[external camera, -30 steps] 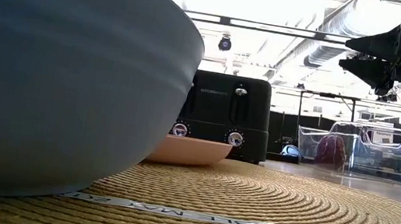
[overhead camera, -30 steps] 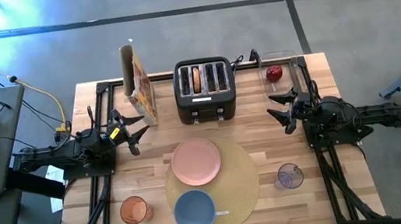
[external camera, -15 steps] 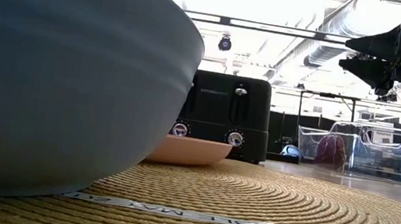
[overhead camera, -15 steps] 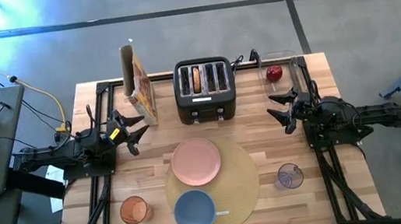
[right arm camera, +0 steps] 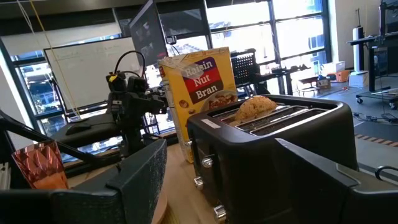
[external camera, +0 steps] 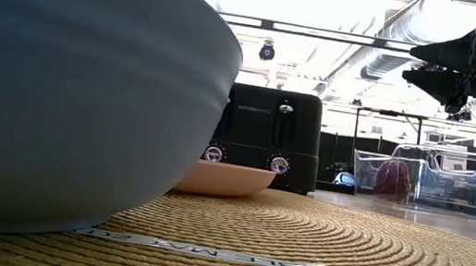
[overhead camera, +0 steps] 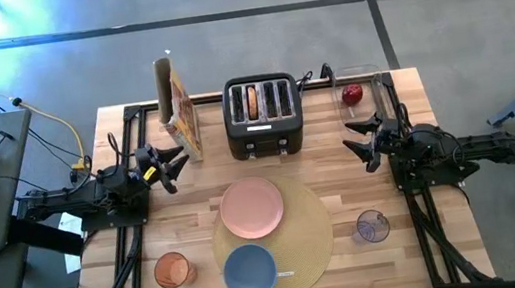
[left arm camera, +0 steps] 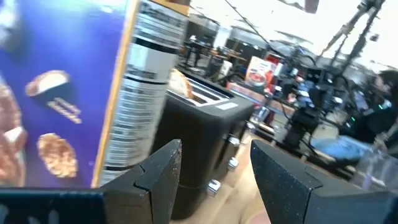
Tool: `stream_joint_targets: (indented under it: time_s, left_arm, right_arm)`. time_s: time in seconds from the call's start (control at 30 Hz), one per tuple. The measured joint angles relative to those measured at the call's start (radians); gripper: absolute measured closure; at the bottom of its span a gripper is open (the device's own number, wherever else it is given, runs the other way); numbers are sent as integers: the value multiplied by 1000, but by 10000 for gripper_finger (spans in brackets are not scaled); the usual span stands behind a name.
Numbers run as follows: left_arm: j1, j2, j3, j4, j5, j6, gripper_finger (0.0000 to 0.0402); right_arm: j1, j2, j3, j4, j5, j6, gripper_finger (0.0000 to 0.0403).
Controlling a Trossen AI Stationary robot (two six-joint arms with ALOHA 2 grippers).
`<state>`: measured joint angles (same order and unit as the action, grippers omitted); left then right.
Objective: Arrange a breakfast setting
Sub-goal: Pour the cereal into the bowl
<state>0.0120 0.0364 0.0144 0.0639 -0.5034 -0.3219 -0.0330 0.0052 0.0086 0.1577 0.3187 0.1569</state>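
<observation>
Left hand (overhead camera: 172,166), fingers parted and empty, seemingly nearer the cereal box (overhead camera: 178,113) than before; right hand (overhead camera: 360,144) released.

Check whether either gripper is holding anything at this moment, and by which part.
Nothing is held. The left gripper near the cereal box and the right gripper beside the toaster both have open, empty jaws.

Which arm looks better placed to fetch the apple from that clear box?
Probably the right. The right gripper hovers open on the red apple's side, near its clear bin. The left gripper sits by the cereal box, with the toaster between.
</observation>
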Motion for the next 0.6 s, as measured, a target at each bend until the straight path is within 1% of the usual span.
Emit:
stream_joint_targets:
  time_s: [0.5,0.6]
  left_arm:
    - [1,0,0,18,-4,2,218]
    - [1,0,0,18,34,-42,218]
  right_arm:
    - [0,0,0,0,0,0,119]
    - [0,0,0,0,0,0,119]
